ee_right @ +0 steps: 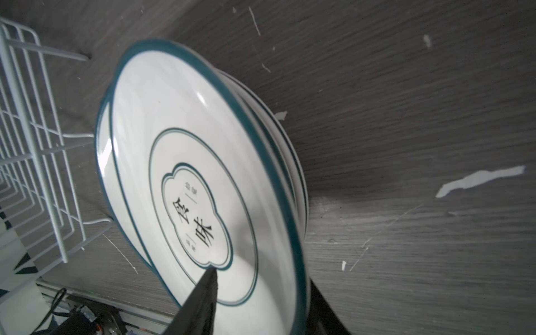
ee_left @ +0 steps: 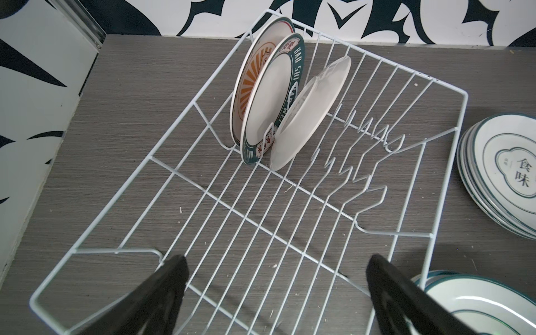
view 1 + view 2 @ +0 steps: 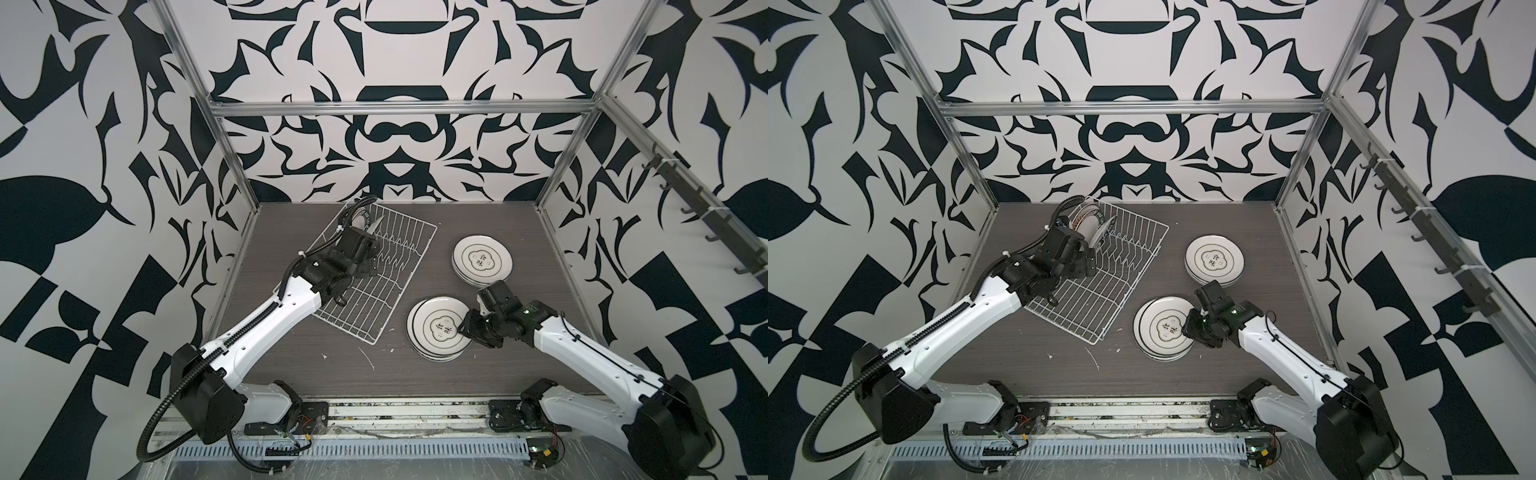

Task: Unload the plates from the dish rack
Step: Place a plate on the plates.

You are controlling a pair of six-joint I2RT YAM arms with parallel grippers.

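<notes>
Three upright round plates (image 2: 272, 95) stood edge-on in the white wire dish rack (image 2: 290, 232), straight ahead of the widely spread left gripper (image 2: 277, 261).

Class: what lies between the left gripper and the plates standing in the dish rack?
Only the dish rack's bare wire floor; the left wrist view shows this stretch, from the left gripper to the plates.

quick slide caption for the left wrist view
Open left gripper hovers over the white wire dish rack, three plates slotted at one end, stacked plates beside it.
</notes>
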